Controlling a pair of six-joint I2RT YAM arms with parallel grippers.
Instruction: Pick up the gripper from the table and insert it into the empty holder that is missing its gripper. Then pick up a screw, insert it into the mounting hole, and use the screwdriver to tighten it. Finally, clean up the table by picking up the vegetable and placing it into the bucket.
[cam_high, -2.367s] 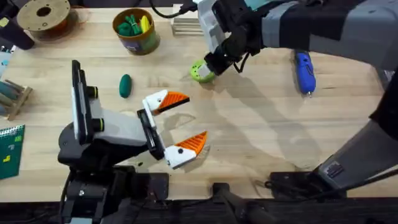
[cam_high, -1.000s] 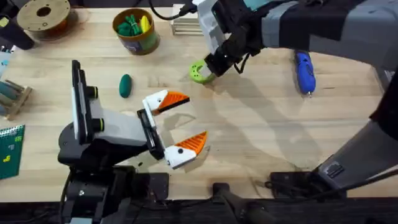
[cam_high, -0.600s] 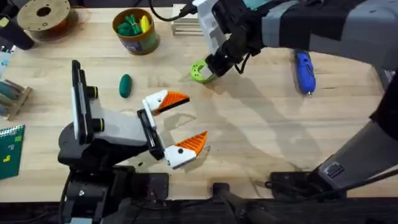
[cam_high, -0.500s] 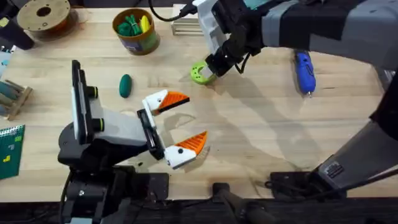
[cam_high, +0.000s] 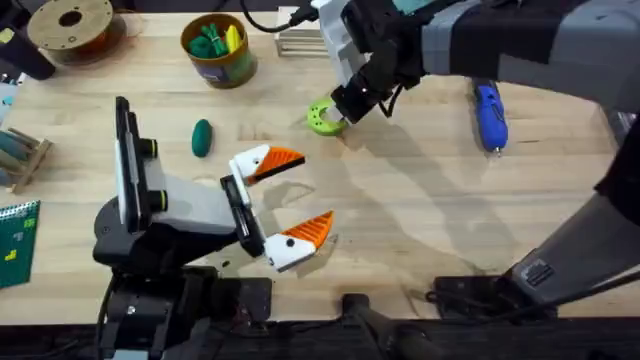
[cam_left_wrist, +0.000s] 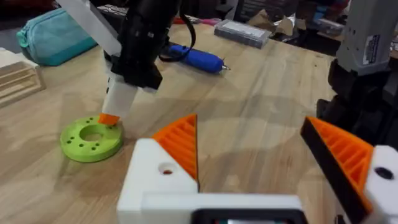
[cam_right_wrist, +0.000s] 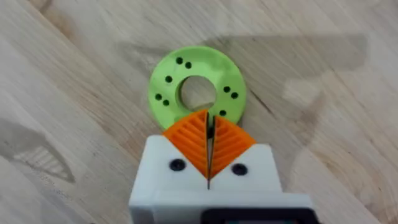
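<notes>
Vegetable (cam_high: 202, 137) beside left gripper's (cam_high: 290, 197) apart jaws; right gripper's (cam_right_wrist: 208, 138) jaws together.

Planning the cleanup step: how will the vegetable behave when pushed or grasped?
The vegetable is a smooth oval lying on the table, so it will probably roll if nudged sideways. Its glossy surface may slip between pads. It looks small, likely light.

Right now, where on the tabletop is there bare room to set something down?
Bare wood lies between the left end effector and the blue cylindrical screwdriver, nearer the arm bases. It is crowded along the far edge, around the olive-yellow bucket, brown spool and bright green ring-shaped disc.
</notes>
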